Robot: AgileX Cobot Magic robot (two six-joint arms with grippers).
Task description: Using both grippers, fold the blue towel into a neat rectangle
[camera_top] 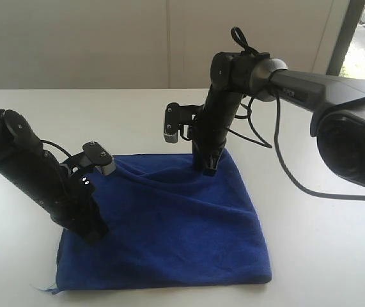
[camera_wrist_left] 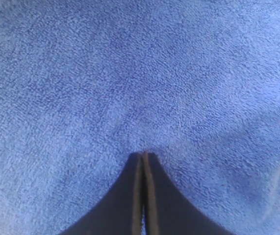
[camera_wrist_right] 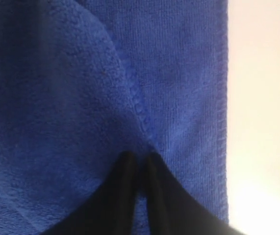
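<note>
The blue towel (camera_top: 176, 224) lies on the white table (camera_top: 323, 243), roughly rectangular, with soft creases running from its far edge. My left gripper (camera_top: 96, 235) stands tilted on the towel's left part. Its jaws are shut, pad against pad, and the tips (camera_wrist_left: 143, 154) rest on the pile (camera_wrist_left: 130, 73). My right gripper (camera_top: 209, 169) points down at the towel's far edge. Its fingers are drawn close around a raised fold of the towel (camera_wrist_right: 56, 98), whose hemmed edge runs into the narrow gap at the right gripper (camera_wrist_right: 139, 156).
Bare white table (camera_wrist_right: 262, 122) lies just beyond the towel's stitched side edge. A grey camera module (camera_top: 171, 128) sticks out from the right wrist, with loose black cables (camera_top: 284, 166) hanging behind the arm. A wall and a window stand at the back.
</note>
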